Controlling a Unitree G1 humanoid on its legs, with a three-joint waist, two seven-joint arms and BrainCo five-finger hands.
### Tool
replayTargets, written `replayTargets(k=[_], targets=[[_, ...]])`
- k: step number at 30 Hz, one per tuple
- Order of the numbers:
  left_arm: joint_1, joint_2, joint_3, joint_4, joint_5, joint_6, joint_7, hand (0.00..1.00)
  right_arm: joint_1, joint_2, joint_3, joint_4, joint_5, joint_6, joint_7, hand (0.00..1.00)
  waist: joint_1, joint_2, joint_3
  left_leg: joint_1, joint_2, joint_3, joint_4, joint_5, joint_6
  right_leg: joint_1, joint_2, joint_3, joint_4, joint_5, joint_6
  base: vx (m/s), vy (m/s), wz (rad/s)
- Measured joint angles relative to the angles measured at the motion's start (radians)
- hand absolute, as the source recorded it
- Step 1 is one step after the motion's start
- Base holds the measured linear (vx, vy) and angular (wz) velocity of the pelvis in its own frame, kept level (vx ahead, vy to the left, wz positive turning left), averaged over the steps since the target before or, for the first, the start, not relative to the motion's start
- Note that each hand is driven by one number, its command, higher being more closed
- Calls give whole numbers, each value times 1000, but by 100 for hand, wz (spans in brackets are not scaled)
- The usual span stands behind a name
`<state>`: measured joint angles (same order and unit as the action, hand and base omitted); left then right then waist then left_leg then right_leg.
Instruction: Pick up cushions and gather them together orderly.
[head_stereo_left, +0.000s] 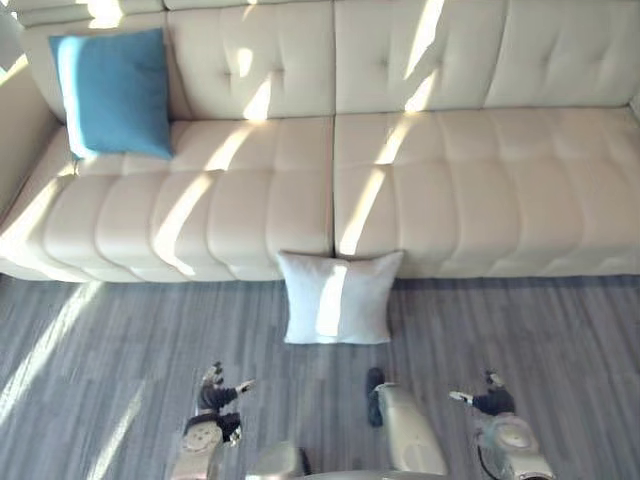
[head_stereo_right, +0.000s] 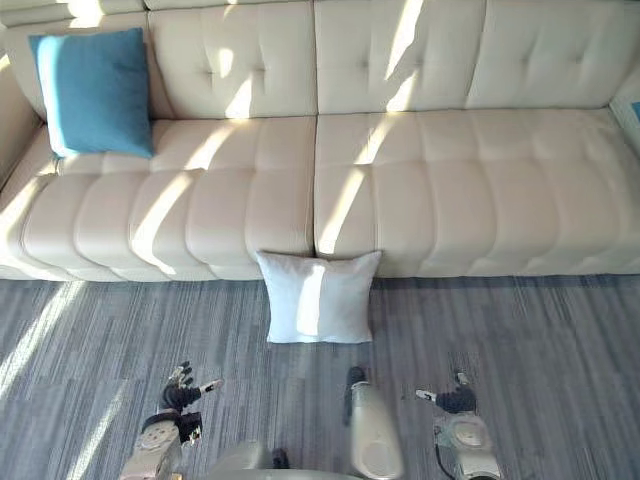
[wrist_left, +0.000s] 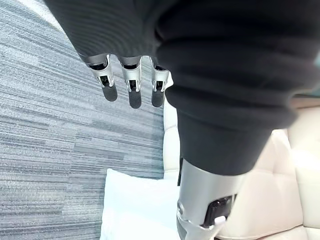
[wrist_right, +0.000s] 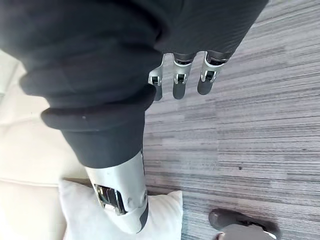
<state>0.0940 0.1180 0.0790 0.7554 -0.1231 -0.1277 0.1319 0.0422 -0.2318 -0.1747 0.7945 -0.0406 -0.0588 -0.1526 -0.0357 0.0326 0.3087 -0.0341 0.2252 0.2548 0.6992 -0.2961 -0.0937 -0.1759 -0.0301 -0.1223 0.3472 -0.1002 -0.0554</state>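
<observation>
A white cushion leans on the floor against the front of the cream sofa, near its middle. A blue cushion stands upright against the sofa's back at the far left. My left hand hangs low over the carpet, below and left of the white cushion, fingers relaxed and holding nothing. My right hand hangs low at the right, fingers straight and empty. The white cushion shows past my left hand in the left wrist view, and the same cushion past my right hand in the right wrist view.
Grey striped carpet covers the floor in front of the sofa. Bands of sunlight cross the seats and the floor. The sofa's left armrest rises at the far left.
</observation>
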Motion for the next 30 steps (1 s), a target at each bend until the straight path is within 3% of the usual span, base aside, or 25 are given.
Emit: replayTargets(k=[4, 6, 7, 8, 12, 16, 19, 20, 23, 27, 30], targets=[[5, 0, 3, 1, 0, 0, 1, 0, -23, -3, -16, -9, 0, -4, -1, 0, 23, 2, -2, -64, -21, 17, -175, -6, 11, 46, 0, 46, -58, 0, 6, 200, 1, -33], [15, 0, 2, 1, 0, 0, 1, 0, -25, 0, -15, -6, 0, -3, -1, 0, 26, 8, -5, -65, -40, 6, -337, 23, -6, 47, 0, 75, -59, -5, 24, 127, 132, -52], [21, 0, 2, 2, 2, 0, 1, 0, -21, -3, -15, -7, -1, -3, -1, 0, 23, 22, -9, -63, -47, -3, -407, 112, 0, 45, 12, 92, -51, -15, 41, 161, 222, -61], [18, 6, 4, 11, 3, 0, 1, 0, -18, 3, -13, -7, -1, -2, -2, 0, 26, 19, -9, -48, -52, 1, -411, 164, 15, 37, 11, 116, -39, -26, 62, 146, 220, -54], [-27, 11, 1, 9, 13, -2, 2, 0, -18, 11, -7, -32, -2, -3, -19, 0, 22, 4, -9, -100, -98, 30, -407, 151, 36, -37, -41, 128, 0, -42, 99, 87, 160, -12], [-111, 42, -12, -21, 8, -3, 18, 0, -80, 31, 0, -93, -2, -3, -32, 0, 24, -5, 60, -227, -95, 46, -270, 131, 61, -158, -70, 116, 125, -69, 111, -11, 45, 6], [-178, 64, -31, -77, -8, -16, 49, 0, -110, 30, 19, -207, 0, -16, -74, 0, 26, -8, 95, -364, -58, 46, -115, 59, 74, -282, -76, 87, 266, -133, 98, -116, -24, 20], [-234, 75, -30, -82, -24, -23, 61, 0, -152, 29, 20, -228, 3, -20, -96, 0, 27, -17, 116, -458, -38, 41, -30, 15, 84, -376, -80, 77, 359, -172, 94, -166, -42, 15], [-353, 91, -24, -81, -69, -31, 94, 0, -265, 22, 19, -229, 39, -20, -135, 0, 27, -26, 158, -661, -11, 14, 116, -15, 93, -567, -83, 69, 493, -202, 83, -203, -53, 11], [-575, 108, 64, -80, -133, -36, 126, 0, -501, -12, 17, -229, 78, -18, -176, 0, 32, -25, 233, -980, 35, -9, 313, -38, 115, -879, -78, 72, 673, -215, 73, -167, -45, -1], [-695, 144, 91, -81, -162, -36, 138, 0, -659, -54, 17, -229, 103, -18, -182, 0, 45, -26, 242, -1183, 67, -17, 435, -48, 132, -1083, -77, 72, 787, -216, 72, -127, -60, -8]])
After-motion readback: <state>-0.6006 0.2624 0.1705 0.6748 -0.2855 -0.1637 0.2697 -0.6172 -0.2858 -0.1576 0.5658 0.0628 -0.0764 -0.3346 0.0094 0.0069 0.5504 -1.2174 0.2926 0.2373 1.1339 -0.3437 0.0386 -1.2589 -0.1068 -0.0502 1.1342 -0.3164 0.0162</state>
